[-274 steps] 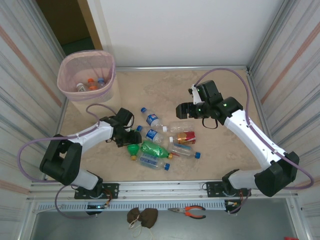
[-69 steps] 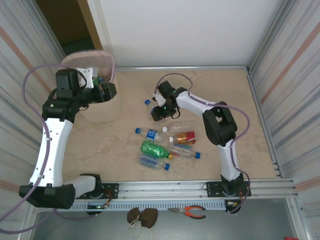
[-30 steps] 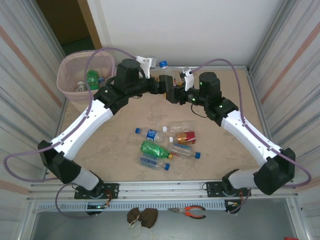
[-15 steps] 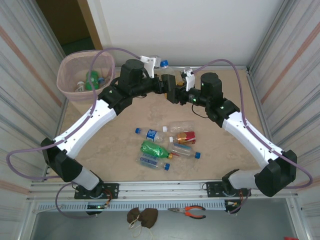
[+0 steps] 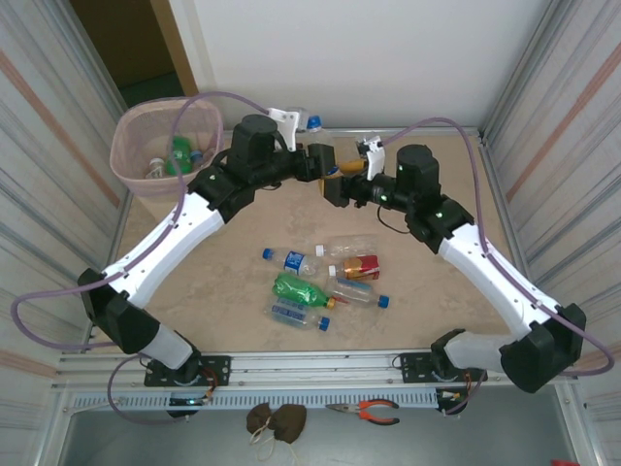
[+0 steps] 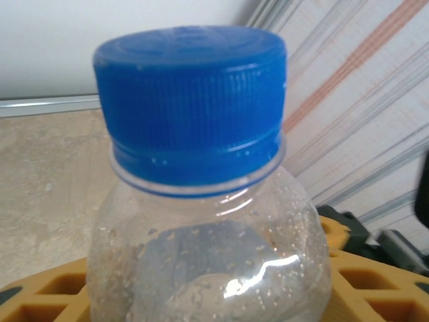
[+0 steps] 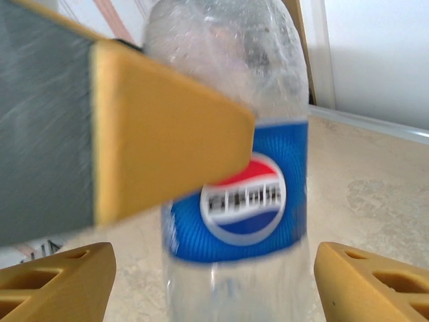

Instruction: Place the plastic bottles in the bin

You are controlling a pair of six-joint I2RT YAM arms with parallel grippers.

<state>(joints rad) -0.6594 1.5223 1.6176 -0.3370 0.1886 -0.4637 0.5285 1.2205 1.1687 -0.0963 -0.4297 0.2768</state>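
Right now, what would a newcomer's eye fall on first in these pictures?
The two arms meet over the far middle of the table, the left gripper clasping a clear blue-capped bottle, the right gripper open around it. Loose bottles lie mid-table; the pink bin stands far left.

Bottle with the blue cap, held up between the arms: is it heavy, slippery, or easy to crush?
The bottle is probably light: it looks empty, with just droplets inside. Its clear wall seems thin, so a hard squeeze may dent it. The round body and glossy label could slip, or roll if laid down.
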